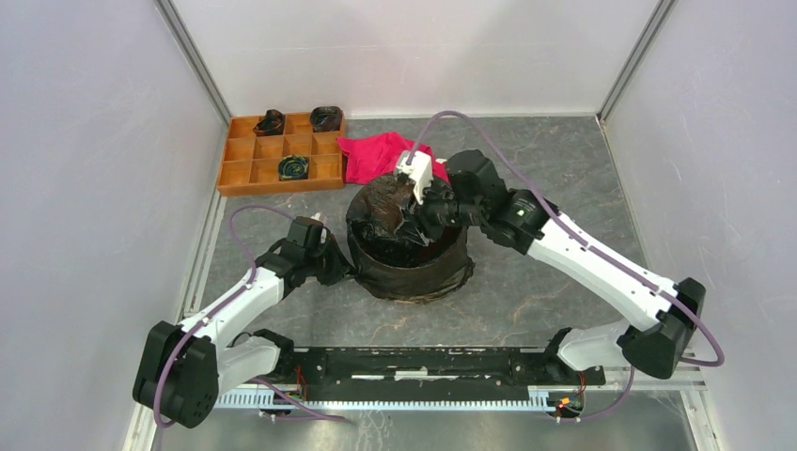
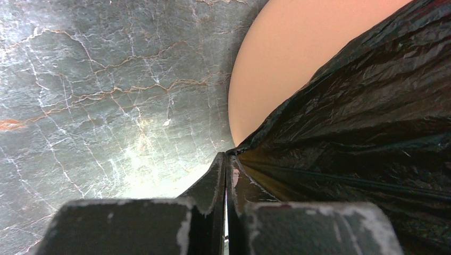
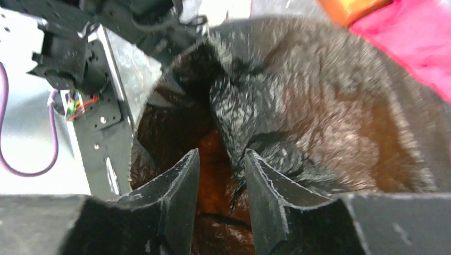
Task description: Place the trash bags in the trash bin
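Trash bag (image 1: 404,268): black wrinkled film draped over the trash bin (image 2: 276,64) in the middle of the table (image 1: 564,169). From above, the film covers the bin's wall down to the tabletop and sags into its mouth. You see bare light-orange wall only in the left wrist view, beside the film's edge.

Left gripper (image 2: 226,156): low at the bin's left side, fingers pressed together. Taut folds of the trash bag run straight into the tips, so you have an edge of the film pinched there.

Right gripper (image 3: 220,154): over the bin's mouth, pointing mostly left and a little down, fingers partway spread with a clear gap. A bunched ridge of film hangs just ahead of that gap. You cannot tell from the blur whether either finger touches it.

Behind the bin: a red-pink cloth (image 1: 381,152) lies on the table, touching the bin's far side. Left of it sits an orange compartment tray (image 1: 282,186), with dark items in three squares.
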`<action>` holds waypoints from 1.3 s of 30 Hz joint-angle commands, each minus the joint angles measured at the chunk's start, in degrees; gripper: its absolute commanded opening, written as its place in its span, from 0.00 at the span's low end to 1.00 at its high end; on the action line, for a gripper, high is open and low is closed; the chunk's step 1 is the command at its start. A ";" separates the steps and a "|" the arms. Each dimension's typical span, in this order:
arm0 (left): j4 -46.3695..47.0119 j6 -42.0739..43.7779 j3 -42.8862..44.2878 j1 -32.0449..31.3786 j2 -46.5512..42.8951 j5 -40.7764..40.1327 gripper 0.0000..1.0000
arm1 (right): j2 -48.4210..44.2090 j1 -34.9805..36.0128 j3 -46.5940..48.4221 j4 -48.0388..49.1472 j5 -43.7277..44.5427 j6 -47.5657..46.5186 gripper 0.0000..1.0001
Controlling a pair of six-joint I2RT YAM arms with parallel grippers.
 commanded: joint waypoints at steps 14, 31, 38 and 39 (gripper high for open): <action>0.40 0.50 1.34 0.27 0.40 -0.23 0.02 | 17.73 0.82 0.99 9.03 30.35 -3.11 0.30; -2.55 3.07 2.58 0.30 -0.68 -1.76 0.02 | 14.00 0.95 1.31 4.74 29.24 -3.07 0.70; -2.43 3.57 2.23 0.26 -0.52 -2.17 0.02 | 7.43 0.95 1.51 -2.13 25.64 -2.14 0.77; -2.47 3.57 2.23 0.25 -0.48 -2.04 0.02 | 7.11 0.98 1.59 -2.26 24.37 -2.65 0.78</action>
